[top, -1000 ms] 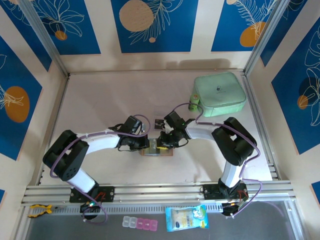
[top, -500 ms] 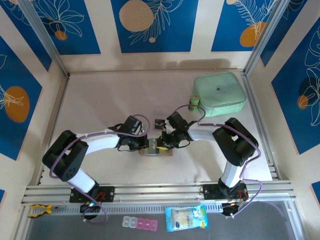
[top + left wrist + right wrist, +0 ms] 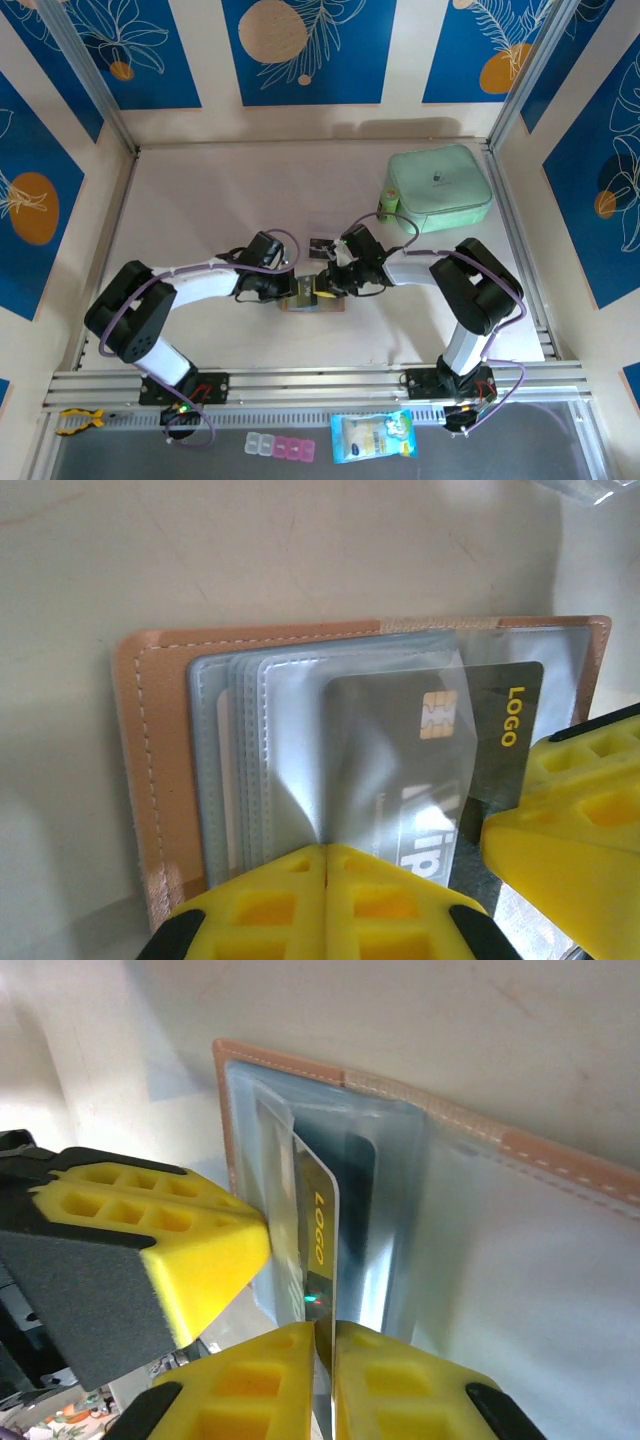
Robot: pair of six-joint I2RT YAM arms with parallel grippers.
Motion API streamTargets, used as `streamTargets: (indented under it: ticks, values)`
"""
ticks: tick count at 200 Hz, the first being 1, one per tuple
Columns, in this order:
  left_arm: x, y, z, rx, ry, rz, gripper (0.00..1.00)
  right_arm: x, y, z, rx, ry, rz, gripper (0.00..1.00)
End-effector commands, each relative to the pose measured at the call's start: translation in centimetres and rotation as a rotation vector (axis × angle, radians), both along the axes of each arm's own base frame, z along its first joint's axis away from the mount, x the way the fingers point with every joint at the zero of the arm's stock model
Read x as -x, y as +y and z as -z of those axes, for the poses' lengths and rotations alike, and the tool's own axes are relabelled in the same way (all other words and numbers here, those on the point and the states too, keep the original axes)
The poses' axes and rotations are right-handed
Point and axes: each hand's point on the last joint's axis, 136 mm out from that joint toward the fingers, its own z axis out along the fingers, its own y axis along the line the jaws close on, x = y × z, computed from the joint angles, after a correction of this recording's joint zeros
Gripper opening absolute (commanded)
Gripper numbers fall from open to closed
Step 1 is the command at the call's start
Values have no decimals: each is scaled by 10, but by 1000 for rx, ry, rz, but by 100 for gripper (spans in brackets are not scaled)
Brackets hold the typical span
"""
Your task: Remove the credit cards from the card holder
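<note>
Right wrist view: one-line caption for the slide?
Right gripper pinches the edge of a dark LOGO credit card, partly drawn from the open tan card holder.

Top view bright & even, light from overhead — soft shadows under the arms point(image 3: 200, 275), darker one behind the mint-green case point(image 3: 440, 190); sharp, slight wide-angle bend at edges. Wrist cams: strong glare on the card holder point(image 3: 150, 740) clear sleeves, credit card point(image 3: 500, 730) print still legible, left gripper point(image 3: 326, 865) foam blurred up close — table point(image 3: 200, 550) dims toward corners
</note>
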Motion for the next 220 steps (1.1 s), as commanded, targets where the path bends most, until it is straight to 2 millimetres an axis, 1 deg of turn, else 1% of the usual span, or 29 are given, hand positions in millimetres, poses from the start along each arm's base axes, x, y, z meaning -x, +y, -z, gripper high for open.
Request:
streamTargets:
  ticks: [1, 43, 87, 112, 151, 186, 220]
  values:
    - [13, 13, 12, -68, 46, 4, 5, 2, 0, 1, -24, 20, -7, 12]
    - [17, 17, 14, -80, 47, 2, 5, 2, -19, 8, 66, 13, 18, 10]
    - [16, 16, 13, -70, 42, -4, 5, 5, -39, 4, 130, 9, 29, 9]
    - [15, 15, 12, -60, 41, -8, 5, 7, -47, -5, 155, -11, 27, 9]
    - [16, 16, 5, -44, 27, -22, 5, 6, -50, -26, 174, -62, 3, 9]
    - [15, 12, -1, -19, 19, -16, 6, -1, -55, -46, 221, -128, -35, 8]
    - [6, 7, -12, -5, -10, -16, 10, -8, -63, -65, 281, -223, -119, 8]
